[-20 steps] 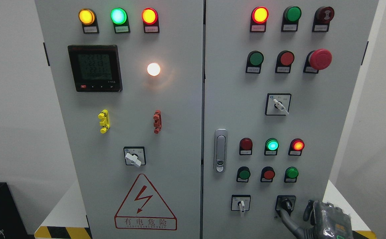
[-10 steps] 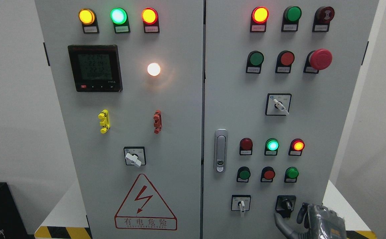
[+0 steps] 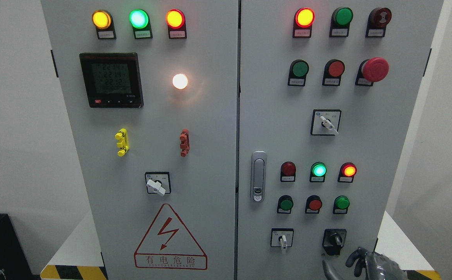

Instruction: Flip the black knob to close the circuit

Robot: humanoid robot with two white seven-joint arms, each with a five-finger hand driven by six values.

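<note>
You can read 有电危险 on the red triangle warning sign [image 3: 170, 238], at 6 o'clock below the white switch [image 3: 156, 183]. The meter [image 3: 111, 80] numbers are too blurry.

Single head view, facing the grey control cabinet [image 3: 195, 128] square-on from close range, slightly above mid-height; both doors fill the frame, white wall either side of the cabinet, right hand [image 3: 370, 266] drawing back below the black knob at the cabinet's lower right

Grey cabinet [image 3: 210, 128] on white platform [image 3: 74, 249].
</note>
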